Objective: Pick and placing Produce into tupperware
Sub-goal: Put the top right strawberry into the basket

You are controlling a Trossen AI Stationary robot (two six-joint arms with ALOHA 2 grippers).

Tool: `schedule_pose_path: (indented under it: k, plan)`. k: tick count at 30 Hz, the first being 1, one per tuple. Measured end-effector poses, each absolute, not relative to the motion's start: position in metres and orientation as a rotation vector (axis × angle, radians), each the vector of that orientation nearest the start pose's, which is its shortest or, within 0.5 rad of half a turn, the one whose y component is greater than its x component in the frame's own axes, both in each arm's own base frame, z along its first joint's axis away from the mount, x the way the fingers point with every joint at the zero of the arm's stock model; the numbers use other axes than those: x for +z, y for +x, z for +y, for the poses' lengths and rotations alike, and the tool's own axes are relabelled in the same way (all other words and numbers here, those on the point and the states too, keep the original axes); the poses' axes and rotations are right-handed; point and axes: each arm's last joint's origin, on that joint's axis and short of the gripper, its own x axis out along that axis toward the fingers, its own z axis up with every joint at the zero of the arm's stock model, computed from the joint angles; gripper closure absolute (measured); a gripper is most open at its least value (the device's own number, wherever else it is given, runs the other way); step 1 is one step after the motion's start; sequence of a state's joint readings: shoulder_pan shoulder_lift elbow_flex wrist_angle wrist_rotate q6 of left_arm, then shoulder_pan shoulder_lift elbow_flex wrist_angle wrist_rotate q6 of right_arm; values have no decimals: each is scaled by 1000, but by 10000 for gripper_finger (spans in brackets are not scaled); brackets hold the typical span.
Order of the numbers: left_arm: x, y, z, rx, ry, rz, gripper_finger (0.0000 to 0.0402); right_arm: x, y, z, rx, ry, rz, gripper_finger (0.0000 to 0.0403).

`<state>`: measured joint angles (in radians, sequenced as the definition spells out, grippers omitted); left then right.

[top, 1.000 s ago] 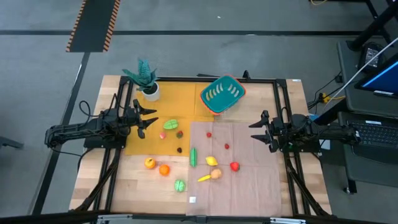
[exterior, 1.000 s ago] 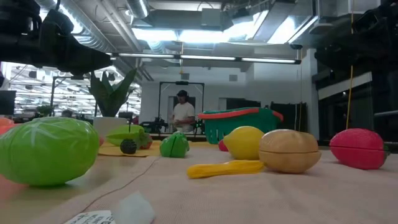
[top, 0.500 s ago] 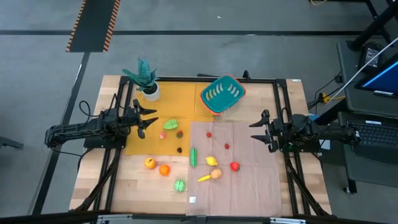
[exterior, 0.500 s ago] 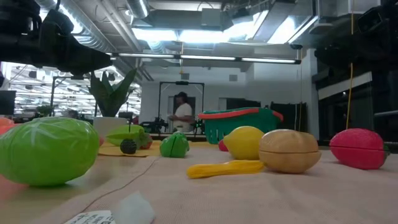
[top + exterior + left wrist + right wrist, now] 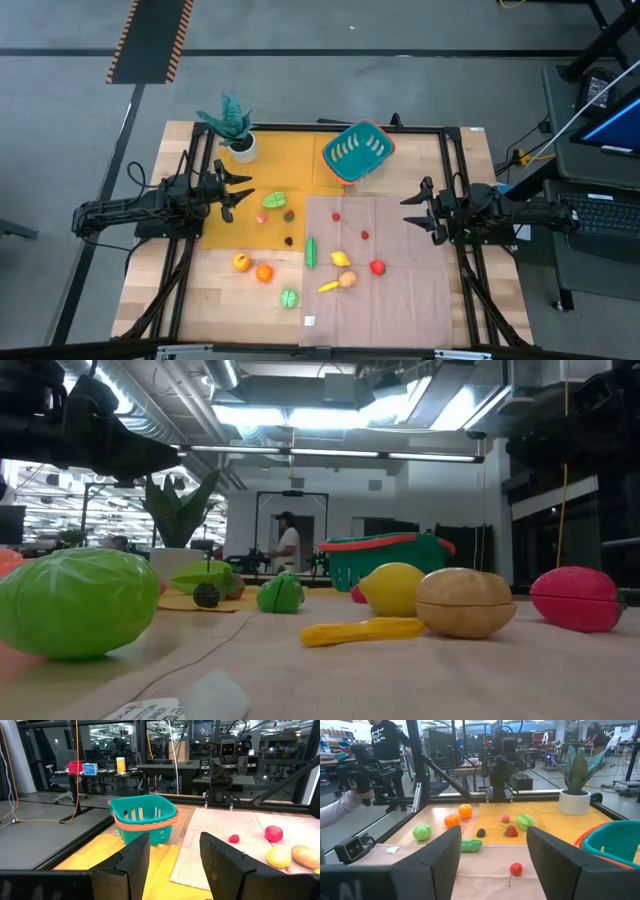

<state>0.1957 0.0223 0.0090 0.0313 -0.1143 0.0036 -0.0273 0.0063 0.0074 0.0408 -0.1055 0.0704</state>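
Produce [image 5: 342,258] outside tupperware [image 5: 357,152]

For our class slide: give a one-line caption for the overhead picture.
Toy fruit and vegetables lie scattered on a table beside an empty teal basket.

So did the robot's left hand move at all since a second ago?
No. In the high view the left gripper sits in the same spot beside the yellow mat, just below the potted plant, fingers open and holding nothing.
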Motion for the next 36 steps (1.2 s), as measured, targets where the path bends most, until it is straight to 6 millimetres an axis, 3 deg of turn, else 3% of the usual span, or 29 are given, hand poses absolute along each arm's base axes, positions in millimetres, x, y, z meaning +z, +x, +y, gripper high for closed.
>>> schedule_pose_path:
  k: [7, 13, 23, 30, 36]
  plan:
    - [172, 96, 22, 308, -20, -64, 237, 170, 97, -4, -81, 104, -52, 176]
    - [182, 96, 19, 189, -26, -164, 237, 178, 97, -4, -81, 105, -132, 176]
    - [184, 106, 20, 166, -40, -157, 237, 183, 104, -5, -81, 97, -152, 176]
    - [203, 123, 23, 146, -38, -62, 237, 215, 116, -5, -74, 19, -69, 176]
    - [208, 139, 26, 135, -47, 32, 237, 224, 134, -5, -72, 18, 79, 176]
